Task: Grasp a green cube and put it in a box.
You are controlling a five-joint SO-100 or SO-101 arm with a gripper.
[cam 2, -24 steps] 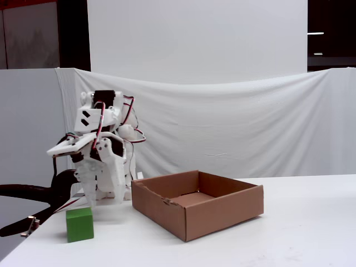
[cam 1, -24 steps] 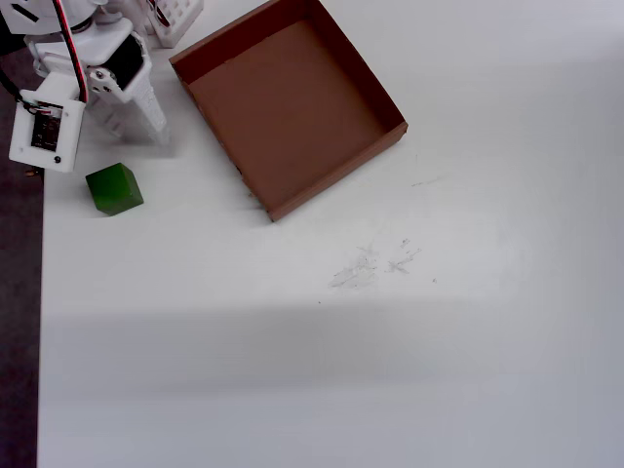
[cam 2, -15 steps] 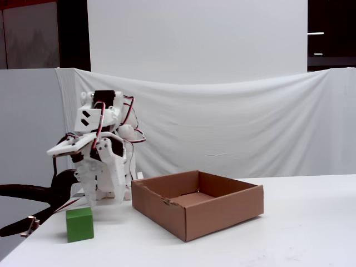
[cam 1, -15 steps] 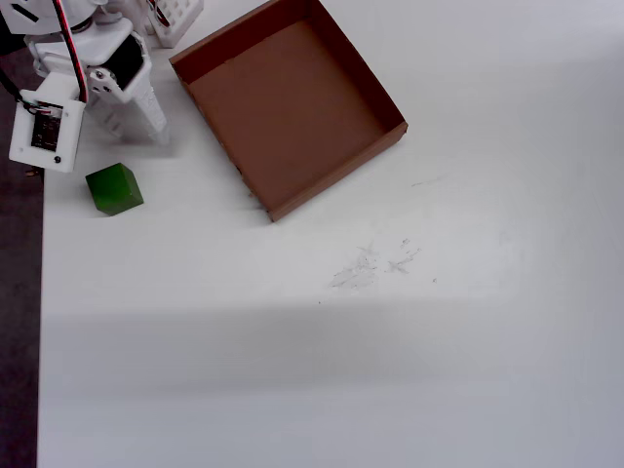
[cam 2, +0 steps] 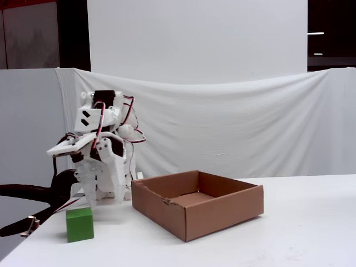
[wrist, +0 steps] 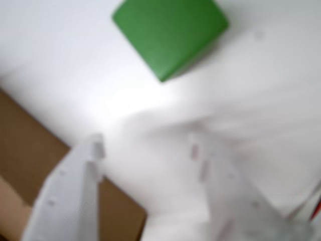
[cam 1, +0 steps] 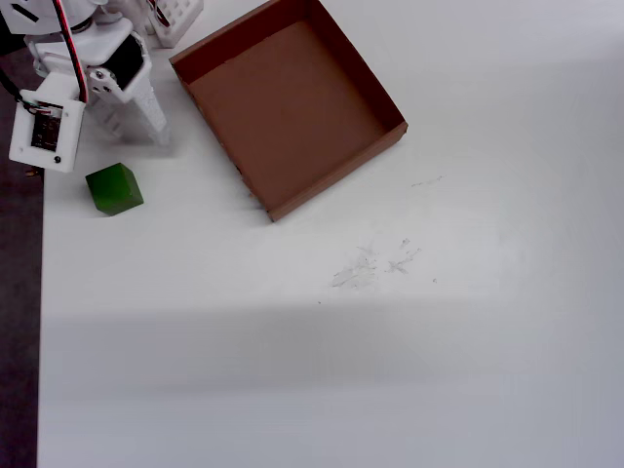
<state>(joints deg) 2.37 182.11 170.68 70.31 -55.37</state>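
My fingers (wrist: 143, 150) are spread apart, nothing between them, hovering above the table (cam 1: 341, 341). The green cube (wrist: 169, 31) lies straight ahead of my fingertips in the wrist view, clear of both, corner pointing back at me, so it sits rotated to my gap. It's a cube, no long axis. In the overhead view the green cube (cam 1: 114, 188) sits on the table just below my fingers (cam 1: 136, 132), near the table's left edge. The box (cam 1: 288, 102) is beside my fingers on the right in that view, empty, well apart from the cube. The table is plain white, faint scuff marks (cam 1: 375, 263) mid-table, plenty of free room. Next I judge: reach forward and down, maybe twist to square up.
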